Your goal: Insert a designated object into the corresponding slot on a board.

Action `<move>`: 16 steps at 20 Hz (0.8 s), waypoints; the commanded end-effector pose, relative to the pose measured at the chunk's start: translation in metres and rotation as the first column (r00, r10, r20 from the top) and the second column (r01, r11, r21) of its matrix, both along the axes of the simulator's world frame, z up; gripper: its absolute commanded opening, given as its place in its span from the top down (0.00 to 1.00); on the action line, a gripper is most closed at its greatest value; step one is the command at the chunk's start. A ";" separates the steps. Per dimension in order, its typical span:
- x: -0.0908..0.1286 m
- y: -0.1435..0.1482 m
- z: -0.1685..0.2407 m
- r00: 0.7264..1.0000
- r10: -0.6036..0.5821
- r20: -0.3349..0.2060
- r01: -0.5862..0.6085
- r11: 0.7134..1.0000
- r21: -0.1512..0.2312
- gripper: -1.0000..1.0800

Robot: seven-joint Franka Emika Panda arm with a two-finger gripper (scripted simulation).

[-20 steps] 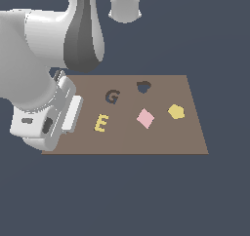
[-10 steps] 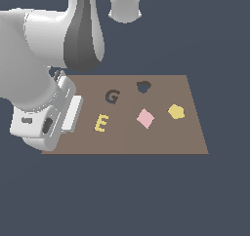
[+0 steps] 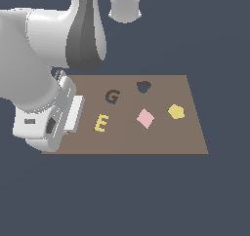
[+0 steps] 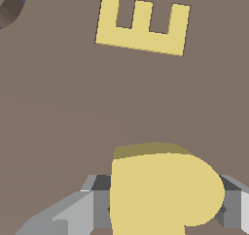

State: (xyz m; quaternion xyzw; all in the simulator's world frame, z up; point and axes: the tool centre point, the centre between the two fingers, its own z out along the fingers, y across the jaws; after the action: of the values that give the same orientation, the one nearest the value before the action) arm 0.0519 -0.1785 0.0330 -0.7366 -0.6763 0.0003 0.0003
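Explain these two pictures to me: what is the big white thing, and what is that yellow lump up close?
The white shape is a simulated robot arm. One picture looks at the scene from outside; the other comes from a camera on the arm's wrist, looking down past its gripper. Below lies a brown board carrying a yellow E, a pink diamond and a yellow pentagon, plus a dark G cutout and a dark heart slot. The yellow lump is the heart block, sitting between the grey fingers, which seem to be clamping it. From outside, the arm hides it.
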 end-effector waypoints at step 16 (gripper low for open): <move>0.012 0.099 0.003 0.862 0.507 0.002 -0.507 0.862 0.000 1.00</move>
State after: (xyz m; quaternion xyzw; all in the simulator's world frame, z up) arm 0.0651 -0.0916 0.0352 -0.5606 -0.8281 -0.0002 0.0002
